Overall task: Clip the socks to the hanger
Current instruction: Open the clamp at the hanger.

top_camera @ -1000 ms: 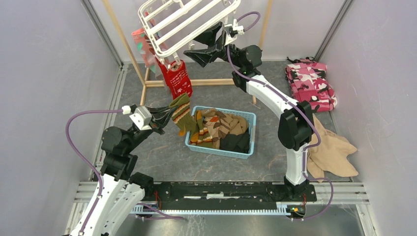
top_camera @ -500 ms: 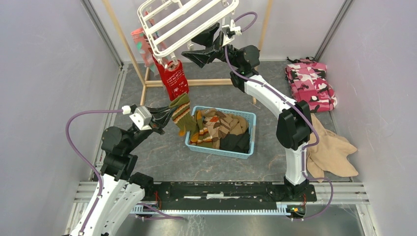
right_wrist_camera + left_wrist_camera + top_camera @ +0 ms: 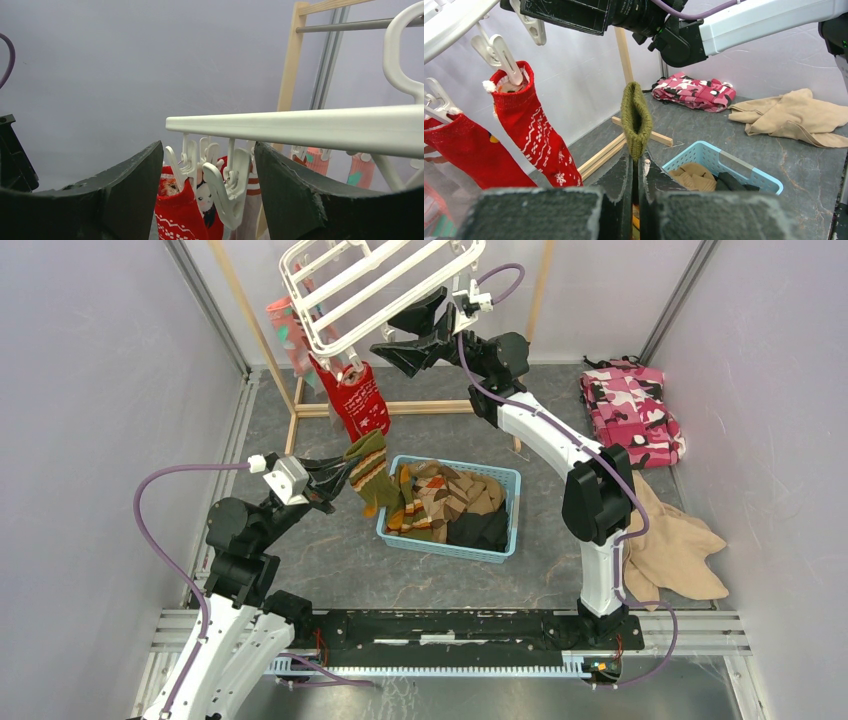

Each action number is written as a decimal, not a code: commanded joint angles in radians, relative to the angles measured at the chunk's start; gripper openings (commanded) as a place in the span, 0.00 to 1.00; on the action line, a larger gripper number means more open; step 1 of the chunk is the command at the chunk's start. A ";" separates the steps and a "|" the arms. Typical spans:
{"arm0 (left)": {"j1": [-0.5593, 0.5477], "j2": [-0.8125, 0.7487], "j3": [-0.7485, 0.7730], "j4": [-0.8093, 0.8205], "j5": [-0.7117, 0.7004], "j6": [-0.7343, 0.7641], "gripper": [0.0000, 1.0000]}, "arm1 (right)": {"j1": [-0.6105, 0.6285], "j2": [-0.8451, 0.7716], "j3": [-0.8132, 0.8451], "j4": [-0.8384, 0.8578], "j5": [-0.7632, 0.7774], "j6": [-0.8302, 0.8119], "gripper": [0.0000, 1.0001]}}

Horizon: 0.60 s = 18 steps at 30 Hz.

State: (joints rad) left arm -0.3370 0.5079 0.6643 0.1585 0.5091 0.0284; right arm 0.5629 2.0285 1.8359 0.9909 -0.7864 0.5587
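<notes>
Left gripper [image 3: 638, 167] is clamping a ribbed olive sock [image 3: 636, 117].
Right gripper [image 3: 209, 150] is gaping around a white plastic clip [image 3: 227, 192] under the hanger [image 3: 310, 127], apparently untouched.

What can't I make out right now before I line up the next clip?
- Right wrist view: whether the right gripper touches any clip under the hanger; depth unclear.
- Left wrist view: olive sock below its cuff, hidden by the left gripper.
- Top view: what lies under the top socks in the blue basket.
</notes>
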 commanded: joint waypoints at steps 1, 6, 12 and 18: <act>0.004 -0.008 0.000 0.030 0.013 0.034 0.02 | 0.000 -0.007 0.020 0.052 -0.021 0.019 0.73; 0.004 -0.009 -0.001 0.030 0.014 0.033 0.02 | -0.003 -0.004 0.022 0.051 -0.022 0.018 0.71; 0.005 -0.009 0.000 0.030 0.014 0.035 0.02 | -0.001 -0.002 0.028 0.046 -0.016 0.019 0.64; 0.005 -0.009 -0.001 0.030 0.014 0.034 0.02 | -0.002 0.000 0.030 0.040 -0.013 0.017 0.57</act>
State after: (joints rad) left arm -0.3370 0.5076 0.6643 0.1585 0.5091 0.0284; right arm 0.5621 2.0285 1.8359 0.9932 -0.7864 0.5640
